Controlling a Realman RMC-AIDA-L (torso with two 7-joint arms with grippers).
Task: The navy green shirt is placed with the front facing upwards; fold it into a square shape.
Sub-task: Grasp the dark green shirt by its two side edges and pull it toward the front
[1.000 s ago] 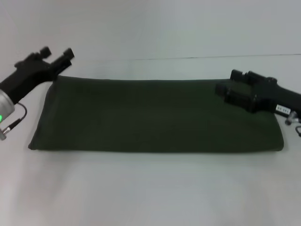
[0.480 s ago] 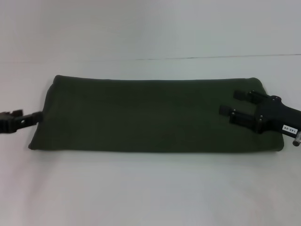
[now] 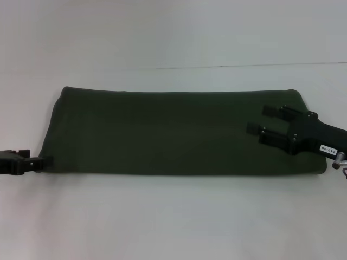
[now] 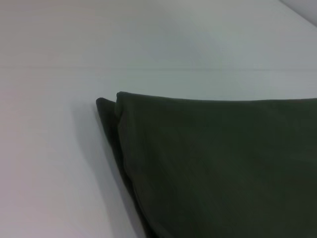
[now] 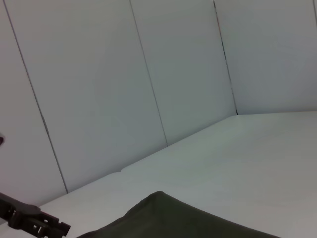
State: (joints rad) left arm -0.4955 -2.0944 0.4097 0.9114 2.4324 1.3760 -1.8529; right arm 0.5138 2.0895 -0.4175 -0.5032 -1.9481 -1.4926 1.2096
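One navy green shirt point(image 3: 179, 132) lies on the white worktop point(image 3: 173, 216), already folded into a long flat band that runs across the middle from our left side to our right, its lettering not visible. Two tools are at work on it. Our left tool point(image 3: 42, 162) sits low at the band's near left corner, right against the cloth; it is spread open. Our right tool point(image 3: 264, 123) hovers over the right end of the band with its two fingers standing apart and nothing between them. We judge the remaining step to be bringing one end over the other to make the square. The left wrist view shows the layers at the left corner slightly staggered, so a pinch there might catch only the top layer and pull the stack apart. If the two ends rise unevenly, the band could skew or wrinkle, leaving a lopsided shape instead of a square. Count: one shirt, two tools, one worktop.
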